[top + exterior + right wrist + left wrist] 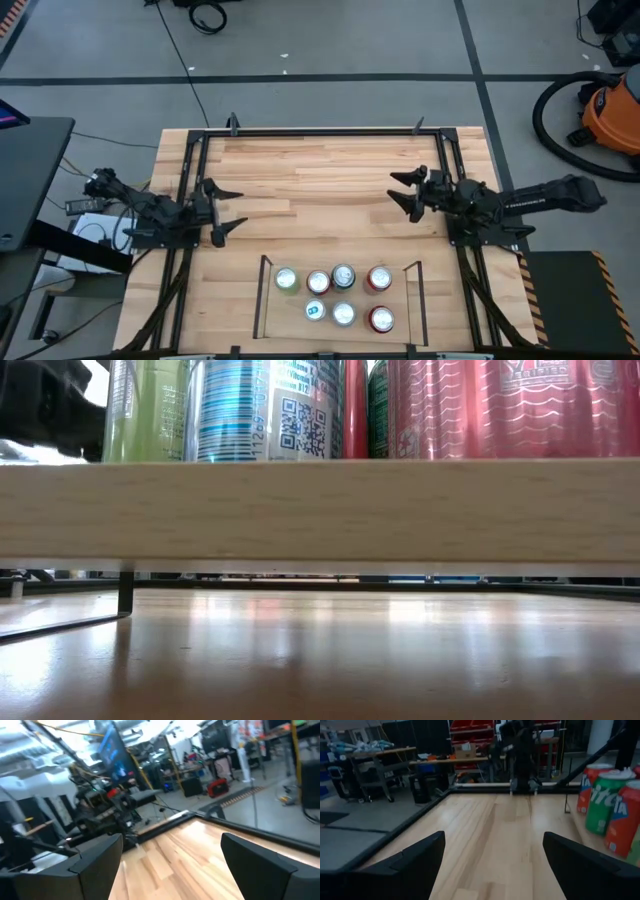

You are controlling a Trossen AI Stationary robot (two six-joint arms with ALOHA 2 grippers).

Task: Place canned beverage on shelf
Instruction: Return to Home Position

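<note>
High view: shelf [283, 320], light-wood board with black side rails, at one long edge of the surface [320, 170], midway along it. Contents: seven cans, upright, in two rows. Row facing the arms, four: light green can [287, 279] at the left end, red can [379, 279] at the right end. Outer row, three: blue can [315, 311] at the left end. Left end effector [238, 209]: released, fingers spread, empty, at the surface's left side, well apart from the shelf. Right end effector [393, 189]: released, empty, at the right side. Low view: shelf board raised off the surface, cans standing on it.
</note>
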